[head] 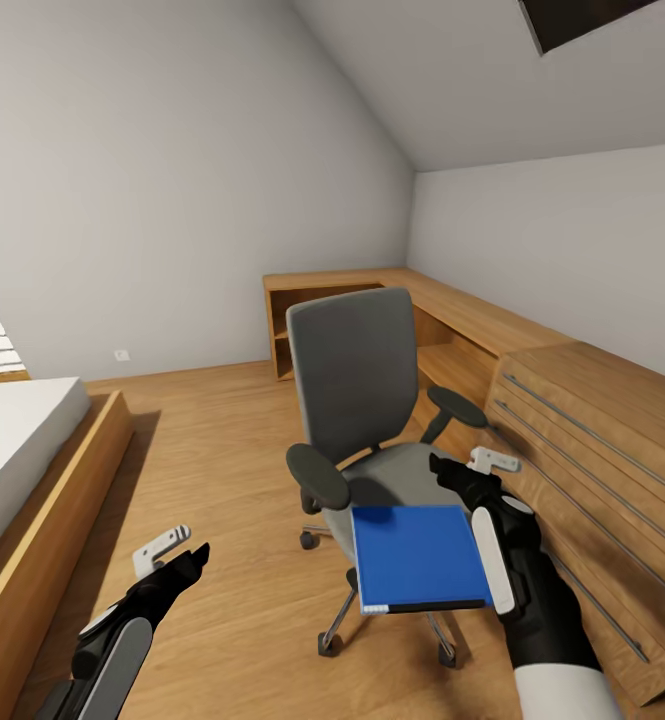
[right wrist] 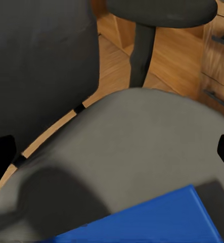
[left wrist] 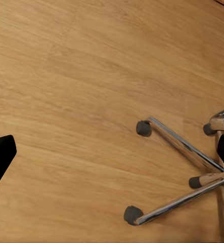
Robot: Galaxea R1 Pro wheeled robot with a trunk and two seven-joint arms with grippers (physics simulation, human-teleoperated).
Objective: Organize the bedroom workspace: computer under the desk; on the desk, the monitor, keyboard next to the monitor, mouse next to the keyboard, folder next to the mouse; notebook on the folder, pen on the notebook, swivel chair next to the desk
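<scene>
folder (head: 417,556) overhangs swivel chair (head: 357,385) seat's front edge, beside right claw (head: 472,470).

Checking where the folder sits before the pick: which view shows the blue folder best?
The head view: the whole blue folder lies flat at the front of the swivel chair seat, overhanging its front edge, beside the right hand. The right wrist view catches one blue corner on the grey seat. The left wrist view shows floor and chair legs.

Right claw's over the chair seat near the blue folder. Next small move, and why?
Probably ease the right claw down and toward the blue folder, closing on its near edge. The folder lies flat on the swivel chair seat, overhanging the front, and the claw looks open just above it, holding nothing.
</scene>
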